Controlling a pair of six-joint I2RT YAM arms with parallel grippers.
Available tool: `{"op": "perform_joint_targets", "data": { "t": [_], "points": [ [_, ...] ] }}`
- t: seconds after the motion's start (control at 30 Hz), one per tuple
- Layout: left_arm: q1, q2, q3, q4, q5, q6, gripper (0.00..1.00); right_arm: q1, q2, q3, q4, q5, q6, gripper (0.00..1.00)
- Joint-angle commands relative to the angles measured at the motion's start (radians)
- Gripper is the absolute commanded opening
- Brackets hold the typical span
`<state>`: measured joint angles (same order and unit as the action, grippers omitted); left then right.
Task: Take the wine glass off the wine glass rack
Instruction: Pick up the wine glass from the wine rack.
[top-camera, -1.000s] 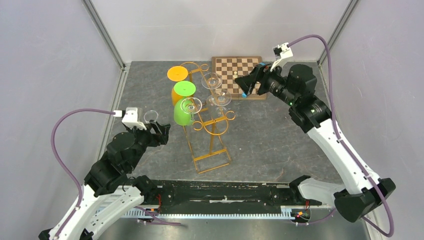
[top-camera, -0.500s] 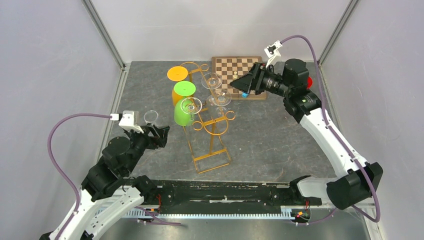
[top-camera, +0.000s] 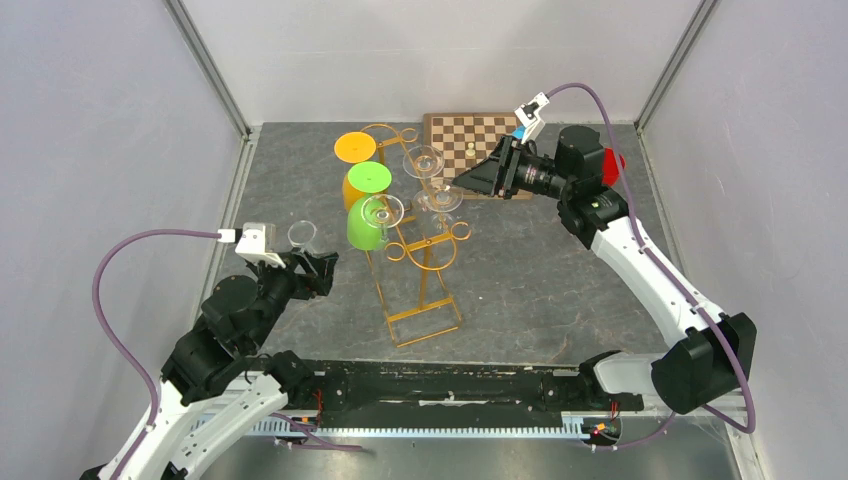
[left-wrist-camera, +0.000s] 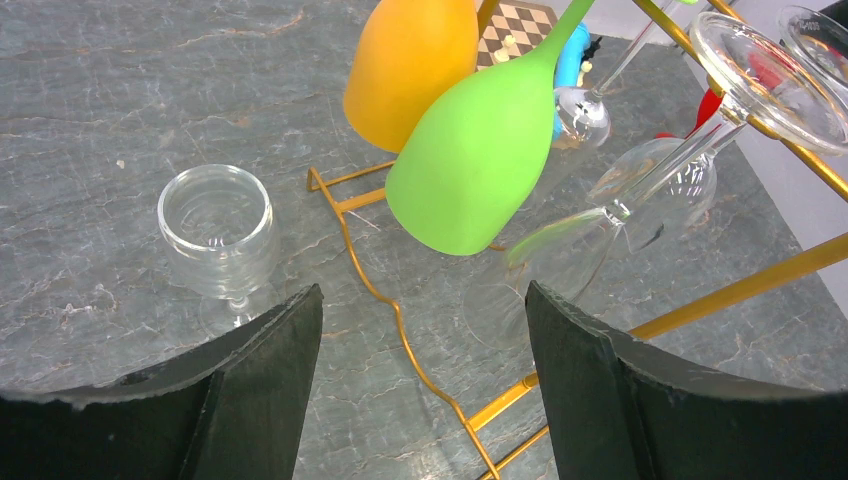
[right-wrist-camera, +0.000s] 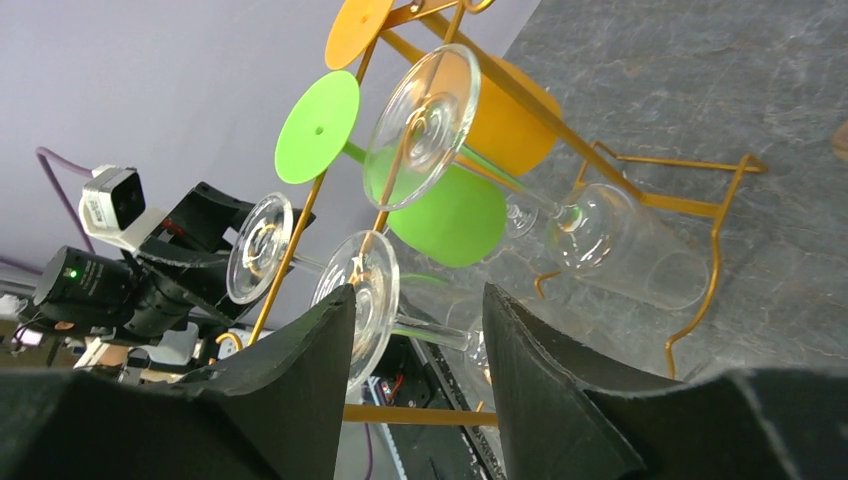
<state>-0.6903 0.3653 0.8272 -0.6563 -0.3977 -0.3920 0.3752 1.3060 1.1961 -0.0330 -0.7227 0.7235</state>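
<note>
Right gripper (right-wrist-camera: 418, 300) fingers (right-wrist-camera: 300, 380) stand apart, clear wine glass (right-wrist-camera: 375, 285) stem between them, judged ready to pinch it off the gold wire rack (right-wrist-camera: 420, 412); left gripper (left-wrist-camera: 422, 300) spread wide, empty.

Wine glass rack (top-camera: 432, 262) stands upright mid-bench: tall gold wire, curled scroll hooks along the top, rectangular wire base at the end nearest me. On its right side I see a clear wine glass (top-camera: 440, 197) hanging by its round foot from a hook, stem slanting, bowl down.
</note>
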Motion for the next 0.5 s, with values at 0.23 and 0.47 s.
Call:
{"op": "perform_joint_targets", "data": {
  "t": [0.23,0.47],
  "points": [
    [0.006,-0.006,-0.003,0.015,-0.015,-0.013,0.8,0.033,-0.035,-0.037,0.081,-0.052,0.04,0.43],
    [0.006,-0.005,-0.005,0.012,-0.02,-0.015,0.8,0.033,-0.057,-0.064,0.099,-0.049,0.052,0.24]
  ]
}}
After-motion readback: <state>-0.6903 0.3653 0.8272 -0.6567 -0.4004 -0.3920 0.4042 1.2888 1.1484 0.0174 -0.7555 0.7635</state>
